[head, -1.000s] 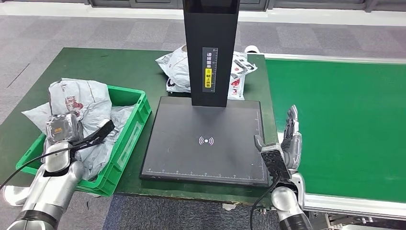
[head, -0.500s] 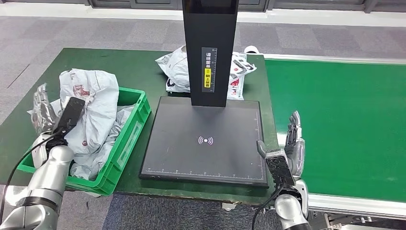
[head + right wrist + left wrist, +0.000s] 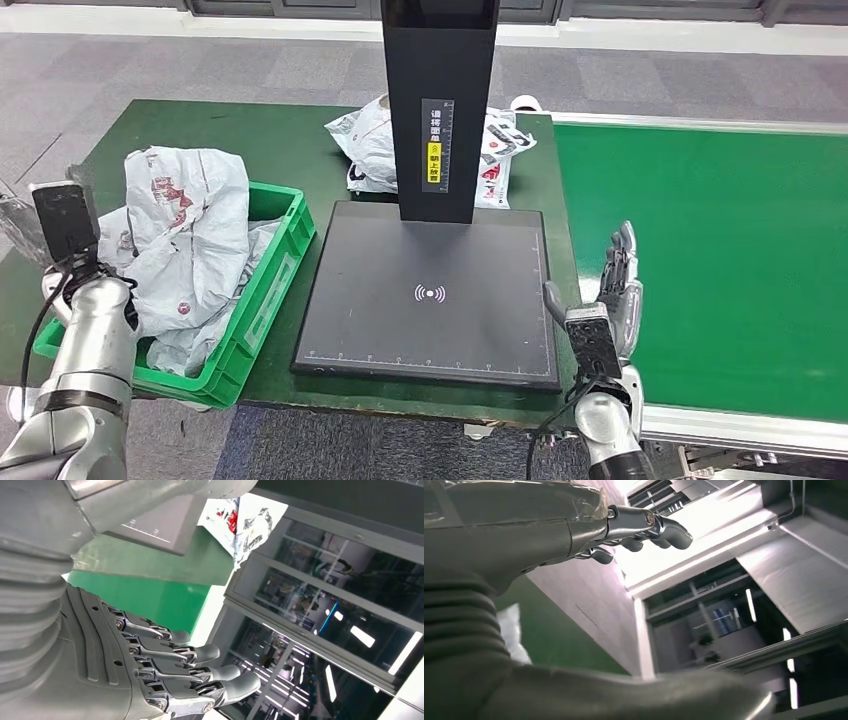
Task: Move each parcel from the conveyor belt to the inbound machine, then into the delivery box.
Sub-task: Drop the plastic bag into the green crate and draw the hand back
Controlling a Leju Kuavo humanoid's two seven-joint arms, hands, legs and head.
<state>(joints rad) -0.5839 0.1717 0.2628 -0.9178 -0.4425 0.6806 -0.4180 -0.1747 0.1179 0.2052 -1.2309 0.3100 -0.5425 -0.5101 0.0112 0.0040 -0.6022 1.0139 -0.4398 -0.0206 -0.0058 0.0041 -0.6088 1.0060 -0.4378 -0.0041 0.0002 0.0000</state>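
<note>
A: Head view: our left hand (image 3: 25,215) lifted clear of the delivery box (image 3: 268,290); fingers apart, empty.
B: Parcel (image 3: 190,235) stays in it. Right hand (image 3: 618,295) spread beside the conveyor belt (image 3: 720,260).

Parcel depot: conveyor belt (image 3: 700,260), scanner (image 3: 430,290)

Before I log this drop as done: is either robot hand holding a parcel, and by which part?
Nothing is held. The left robot hand is raised with nothing in it; the right robot hand is open beside the belt.
</note>
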